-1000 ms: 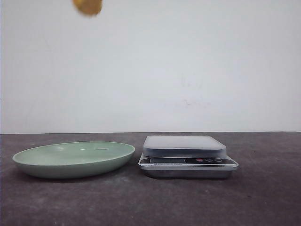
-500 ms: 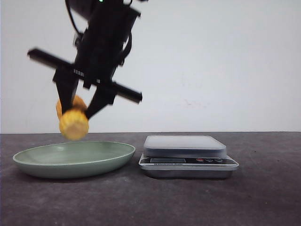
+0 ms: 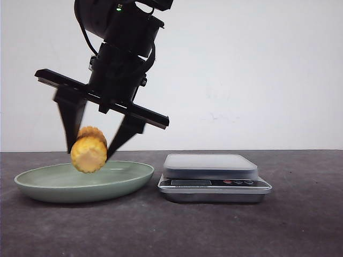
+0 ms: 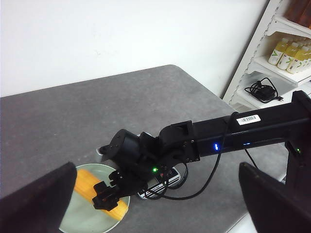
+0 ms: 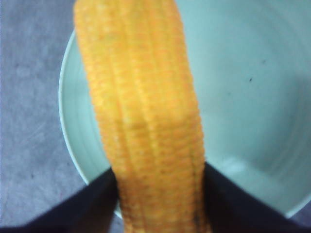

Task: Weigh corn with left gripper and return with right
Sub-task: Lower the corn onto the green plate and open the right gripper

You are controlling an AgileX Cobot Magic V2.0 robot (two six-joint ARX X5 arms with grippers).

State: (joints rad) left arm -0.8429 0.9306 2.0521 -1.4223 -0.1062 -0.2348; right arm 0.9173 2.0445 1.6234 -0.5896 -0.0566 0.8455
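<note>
The short yellow-orange corn cob (image 3: 89, 153) with ridged kernel rows hangs just above the shallow pale-green round dish (image 3: 43, 190), which suggests the return leg of the task: by my reading the weighing is done and the cob is being brought to the dish to be set down. The black right gripper (image 3: 91, 152) carries it; its two dark fingers (image 3: 69, 126) angle down and pinch the cob from either side, jaws spread only as wide as the cob is thick. In the right wrist view the cob (image 5: 146, 121) runs lengthwise out from between the fingertips (image 5: 92, 204), with the dish (image 5: 252, 73) directly beneath it. I cannot tell whether the cob already touches the dish floor. The silver digital kitchen scale (image 3: 213, 176) with its grey platform sits off to the gripper's side, beside the dish, bare of any load. The left gripper (image 4: 155, 204) is raised well above the scene, its dark fingers (image 4: 39, 201) spread wide apart with nothing between them.
</note>
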